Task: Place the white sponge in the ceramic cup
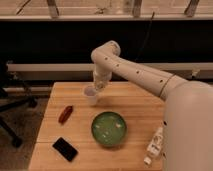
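A small white ceramic cup [90, 95] stands upright on the wooden table [135, 107], toward its back left. My gripper [98, 86] points down just above the cup's right rim, at the end of the white arm [135, 70] that reaches in from the right. No white sponge shows on the table. I cannot make out whether one is hidden in the gripper.
A green bowl [108, 128] sits mid-table in front of the cup. A red object [65, 114] lies at the left, a black phone [65, 149] at the front left, and a white bottle [155, 145] at the front right. An office chair [10, 102] stands left of the table.
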Robot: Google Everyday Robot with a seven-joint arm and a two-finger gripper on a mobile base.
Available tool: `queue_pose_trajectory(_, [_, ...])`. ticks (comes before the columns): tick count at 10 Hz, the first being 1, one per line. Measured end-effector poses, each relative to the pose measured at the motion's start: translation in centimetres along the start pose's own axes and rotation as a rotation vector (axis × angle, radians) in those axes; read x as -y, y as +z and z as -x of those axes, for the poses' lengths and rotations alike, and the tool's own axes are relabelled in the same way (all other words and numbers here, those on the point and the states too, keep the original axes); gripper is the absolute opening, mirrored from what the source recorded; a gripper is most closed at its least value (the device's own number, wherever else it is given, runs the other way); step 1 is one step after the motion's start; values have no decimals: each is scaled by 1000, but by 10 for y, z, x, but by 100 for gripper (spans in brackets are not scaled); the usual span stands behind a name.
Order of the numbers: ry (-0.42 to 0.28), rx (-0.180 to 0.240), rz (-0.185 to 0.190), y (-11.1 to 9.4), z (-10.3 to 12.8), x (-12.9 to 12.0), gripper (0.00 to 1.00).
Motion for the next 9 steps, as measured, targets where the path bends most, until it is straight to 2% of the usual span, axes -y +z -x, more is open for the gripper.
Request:
queue_pose_trajectory(2, [-27, 11, -11, 0, 9, 7, 22])
queue_pose_trajectory(3, [-46, 19, -19, 1, 14, 14, 35])
queue_pose_trajectory(5, [-58, 26, -28, 2, 16, 19, 52])
queue_pose_trajectory(7, [-66, 36, -40, 4, 18, 24, 74])
queue_pose_trajectory(8, [-68, 39, -46, 5, 18, 27, 79])
queue_pose_trajectory(9, [-68, 41, -50, 6, 17, 29, 80])
